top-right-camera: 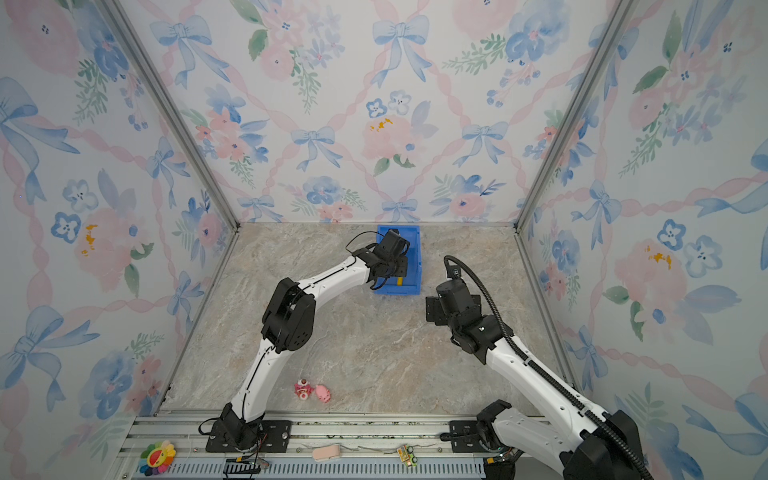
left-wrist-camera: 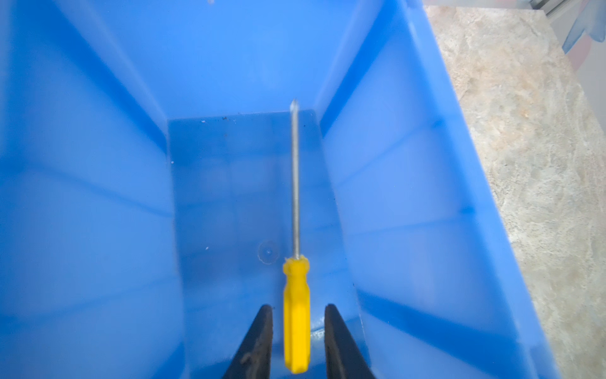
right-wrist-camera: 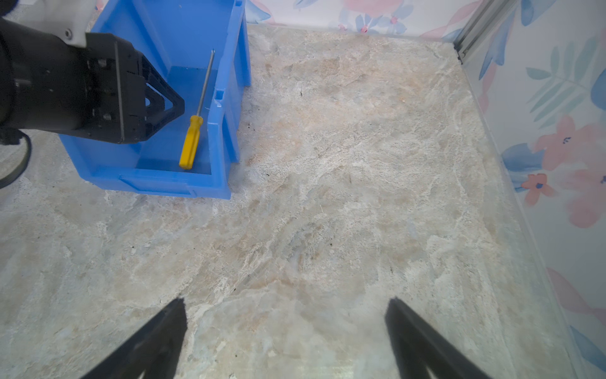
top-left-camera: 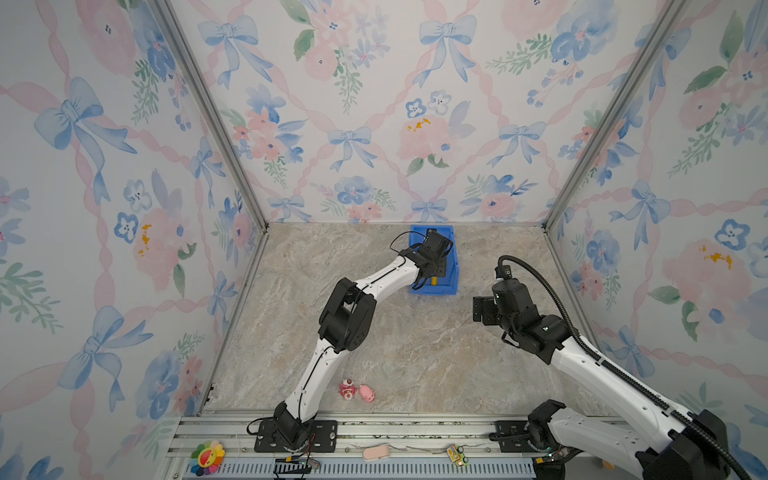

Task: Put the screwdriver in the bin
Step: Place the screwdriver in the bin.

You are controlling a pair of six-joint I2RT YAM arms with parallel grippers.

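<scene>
The blue bin [top-left-camera: 452,286] [top-right-camera: 417,266] stands at the back of the marble table. Inside it is the screwdriver [left-wrist-camera: 296,311] [right-wrist-camera: 191,141], yellow handle toward the low front lip and grey shaft slanting up toward the far end wall. Both top views show only a bit of yellow handle [top-left-camera: 433,281] [top-right-camera: 399,281] under the left wrist. My left gripper [left-wrist-camera: 298,306] [right-wrist-camera: 180,106] is inside the bin, open, with a gap between the handle and each finger. The right gripper [right-wrist-camera: 287,300] [top-left-camera: 478,309] hovers open over bare table to the right of the bin [right-wrist-camera: 157,183], holding nothing.
Two small pink toys [top-left-camera: 348,389] [top-left-camera: 366,392] lie near the table's front edge by the left arm's base. A flower toy [top-left-camera: 207,457], a pink piece [top-left-camera: 376,452] and a small green toy [top-left-camera: 457,454] sit on the front rail. Wallpapered walls enclose three sides.
</scene>
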